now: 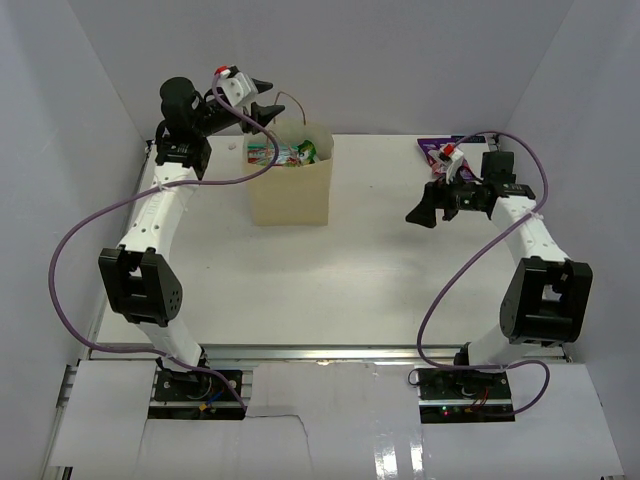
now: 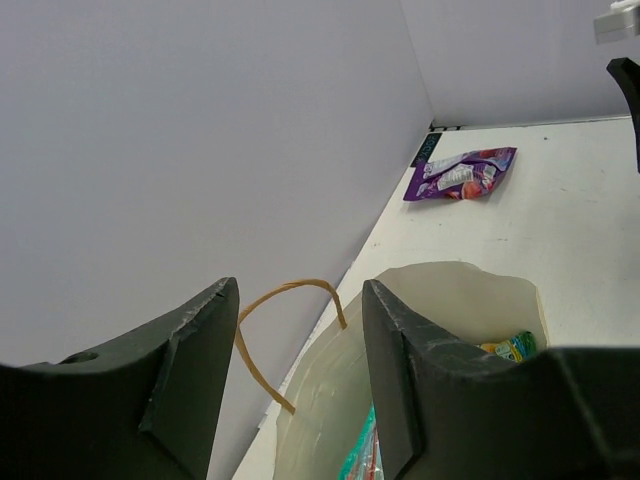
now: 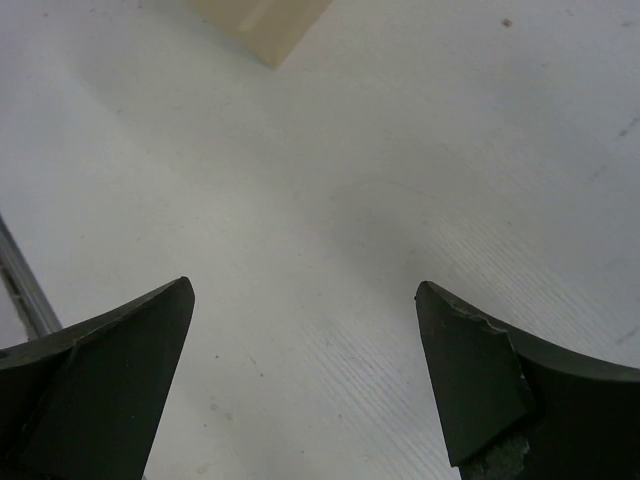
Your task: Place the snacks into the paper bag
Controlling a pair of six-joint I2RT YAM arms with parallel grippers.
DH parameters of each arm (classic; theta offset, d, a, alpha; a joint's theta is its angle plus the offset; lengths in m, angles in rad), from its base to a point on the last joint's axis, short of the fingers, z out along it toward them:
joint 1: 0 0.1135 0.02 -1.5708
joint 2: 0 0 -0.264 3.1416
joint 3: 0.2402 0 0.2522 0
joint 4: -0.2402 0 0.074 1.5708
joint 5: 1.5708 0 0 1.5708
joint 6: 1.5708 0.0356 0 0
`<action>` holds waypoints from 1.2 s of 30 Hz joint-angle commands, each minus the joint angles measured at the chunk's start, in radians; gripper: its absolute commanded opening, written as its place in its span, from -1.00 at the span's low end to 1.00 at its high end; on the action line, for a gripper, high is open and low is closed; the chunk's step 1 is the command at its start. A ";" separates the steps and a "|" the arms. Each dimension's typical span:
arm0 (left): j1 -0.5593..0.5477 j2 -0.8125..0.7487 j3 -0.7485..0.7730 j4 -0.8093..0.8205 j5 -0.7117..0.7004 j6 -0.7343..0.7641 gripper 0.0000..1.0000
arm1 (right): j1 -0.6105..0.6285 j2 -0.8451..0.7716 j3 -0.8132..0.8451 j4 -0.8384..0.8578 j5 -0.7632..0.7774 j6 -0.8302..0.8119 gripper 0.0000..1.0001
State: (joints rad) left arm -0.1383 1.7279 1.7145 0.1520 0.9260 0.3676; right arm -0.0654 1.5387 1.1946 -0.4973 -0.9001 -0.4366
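Note:
The tan paper bag [image 1: 290, 190] stands upright at the back middle of the table, with teal and green snack packets [image 1: 292, 152] showing inside. My left gripper [image 1: 268, 100] is open and empty, raised just above the bag's back left rim. In the left wrist view the bag [image 2: 440, 320], one loop handle [image 2: 285, 290] and packets inside [image 2: 512, 346] show between the fingers. A purple-white packet [image 1: 437, 146] lies flat at the back right; it also shows in the left wrist view [image 2: 462, 174]. My right gripper [image 1: 428, 212] is open and empty above bare table, in front of that packet.
White walls enclose the table on the left, back and right. The bag's bottom corner [image 3: 265, 22] shows at the top of the right wrist view. A metal rail [image 1: 320, 352] runs along the table's near edge.

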 commanded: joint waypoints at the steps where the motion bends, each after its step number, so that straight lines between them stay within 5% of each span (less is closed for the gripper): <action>1: 0.003 -0.051 0.014 0.050 -0.044 -0.051 0.26 | -0.005 0.041 0.095 0.058 0.218 0.189 0.95; 4: 0.003 -0.143 -0.085 0.093 -0.142 -0.142 0.43 | -0.005 0.087 0.175 0.129 0.499 0.398 0.95; 6: 0.003 -0.248 -0.200 0.113 -0.214 -0.205 0.76 | -0.007 0.138 0.246 0.172 0.716 0.545 0.96; 11: 0.005 -0.523 -0.505 0.118 -0.445 -0.478 0.96 | -0.019 0.390 0.491 0.161 0.853 0.642 0.85; 14: 0.005 -0.729 -0.720 0.107 -0.521 -0.616 0.96 | -0.016 0.536 0.661 0.176 0.822 0.545 0.83; 20: 0.006 -1.074 -1.050 -0.033 -0.610 -0.924 0.96 | -0.001 0.820 0.989 0.142 0.683 0.055 0.80; 28: 0.008 -1.150 -1.116 -0.221 -0.650 -1.157 0.96 | 0.053 0.971 1.047 0.253 0.895 -0.040 0.95; 31: 0.006 -1.064 -1.116 -0.224 -0.607 -1.303 0.96 | 0.061 0.971 1.014 0.240 0.917 -0.042 0.24; 36: -0.009 -0.923 -1.153 -0.122 -0.536 -1.435 0.90 | 0.039 0.911 0.878 0.215 0.828 -0.031 -0.46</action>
State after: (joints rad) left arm -0.1383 0.7635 0.5915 -0.0193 0.3382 -0.9340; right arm -0.0010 2.5076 2.1429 -0.2531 -0.0200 -0.4751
